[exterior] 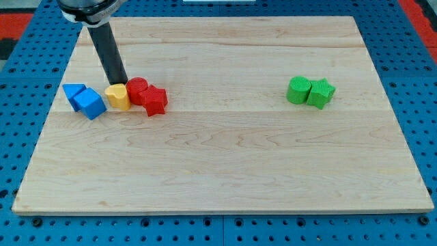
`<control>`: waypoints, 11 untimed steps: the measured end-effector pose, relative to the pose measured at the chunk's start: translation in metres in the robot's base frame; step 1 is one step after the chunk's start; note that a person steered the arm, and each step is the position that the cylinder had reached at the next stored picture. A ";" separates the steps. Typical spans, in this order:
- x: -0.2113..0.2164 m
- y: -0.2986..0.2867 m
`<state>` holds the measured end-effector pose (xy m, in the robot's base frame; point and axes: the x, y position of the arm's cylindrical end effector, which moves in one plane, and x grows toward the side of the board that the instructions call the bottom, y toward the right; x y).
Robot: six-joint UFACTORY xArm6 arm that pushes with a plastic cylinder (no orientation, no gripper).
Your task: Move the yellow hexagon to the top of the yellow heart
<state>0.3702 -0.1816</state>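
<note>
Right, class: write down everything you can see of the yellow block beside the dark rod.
The yellow block is small, glossy, plastic-looking and heart-shaped. It sits flat on the wooden board near the view's upper left. My tip stands at its upper edge, seemingly touching. The red block presses against its right side; the blue blocks lie just left, with a narrow gap.

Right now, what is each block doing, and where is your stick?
My tip: down on the board, at the top edge of the yellow block.
Yellow block: flat, touching the red blocks; heart-shaped.
Red blocks: two, pressed together.
Blue blocks: two, touching, left of the yellow one.
Green blocks: two, side by side, far right.
</note>
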 end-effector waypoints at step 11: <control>-0.017 -0.017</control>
